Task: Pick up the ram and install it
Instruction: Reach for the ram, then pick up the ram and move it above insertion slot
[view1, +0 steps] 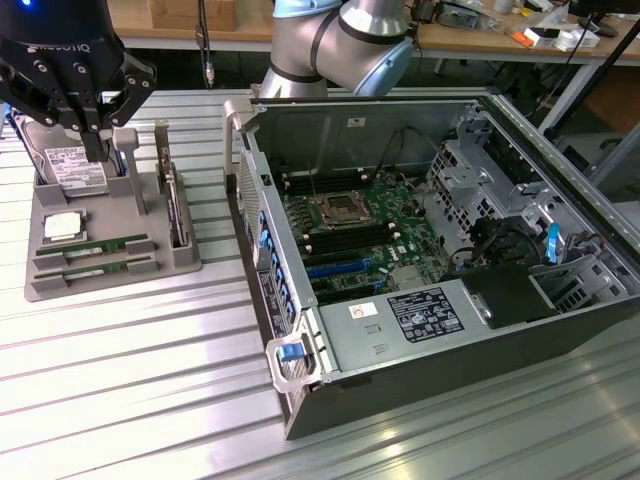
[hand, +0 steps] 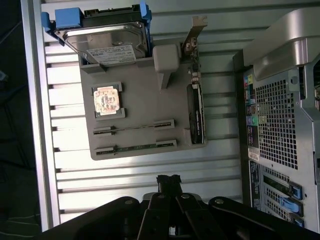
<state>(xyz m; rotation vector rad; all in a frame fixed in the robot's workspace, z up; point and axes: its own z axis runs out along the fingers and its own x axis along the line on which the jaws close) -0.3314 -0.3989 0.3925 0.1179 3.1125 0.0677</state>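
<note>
Slatted metal table (view1: 120, 380) carrying all parts. Open computer case (view1: 400, 395) lies on its side at the exterior view's right, its circuit board (view1: 370, 225) exposed, with long dark and blue slots (view1: 340, 268) running beside the central socket. The robot arm (view1: 340, 40) reaches in from behind the case.

A grey tray (view1: 185, 262) sits close beside the case, at the exterior view's left. It holds a hard drive (view1: 72, 165) in a blue-handled frame, an expansion card (view1: 175, 205) standing on edge, a square processor (view1: 62, 227) and two ram sticks.

The gripper (view1: 95, 150) hangs above the hard-drive end of the tray, fingers pressed together, pinching nothing and touching nothing.

The ram (view1: 100, 246) stands on its long edge, propped at both ends in slotted blocks just beside the processor. A second stick (view1: 95, 265) lies parallel to it, one row nearer the tray's rim. From the wrist view the ram (hand: 135, 127) shows as a thin line, the other stick (hand: 137, 147) as a green strip.

Handling, as judged: light and stiff along its length, yet thin and easily cracked or bent under side load. Its flat faces are smooth. The best hold is probably across the two faces at the middle of the free upper edge, between the end blocks, with a gentle squeeze.
</note>
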